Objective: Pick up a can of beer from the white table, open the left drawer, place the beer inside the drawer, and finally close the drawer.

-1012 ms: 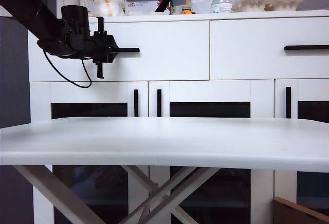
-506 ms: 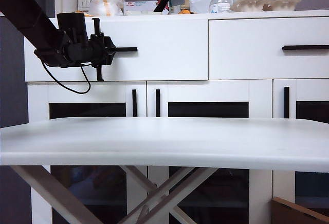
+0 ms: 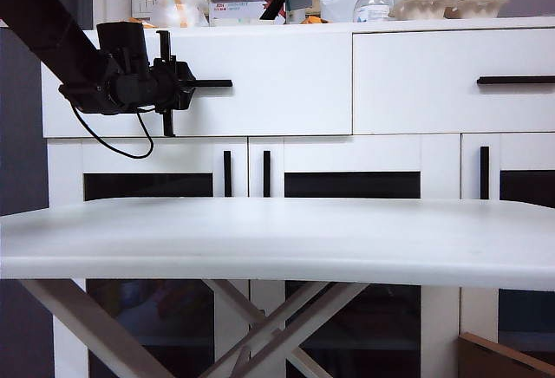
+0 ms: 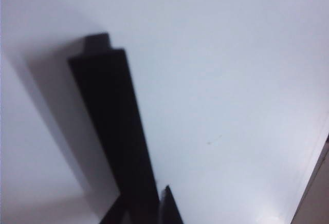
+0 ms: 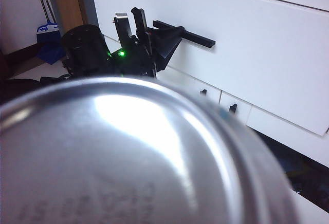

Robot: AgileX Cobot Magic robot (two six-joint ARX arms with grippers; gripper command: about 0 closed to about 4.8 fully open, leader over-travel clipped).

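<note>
The left gripper [image 3: 178, 84] is at the handle [image 3: 206, 83] of the left drawer [image 3: 260, 83], with its fingers pressed together on the thin black bar. It holds there, I judge, because the drawer must be pulled open before anything can go inside. In the left wrist view the handle [image 4: 115, 131] is a flat, matte black strip with square edges, standing a little off the smooth white drawer front [image 4: 231, 80], so there is room behind it for a finger.

The right gripper does not show in the exterior view. Its wrist camera is about half filled by the can of beer [image 5: 128, 157], a round, shiny silver aluminium body with faint printed digits. The can sits directly before this gripper, apparently held between spread jaws and kept ready for the drawer. The white table [image 3: 277, 239] lies below, plain, flat and round-edged.
</note>
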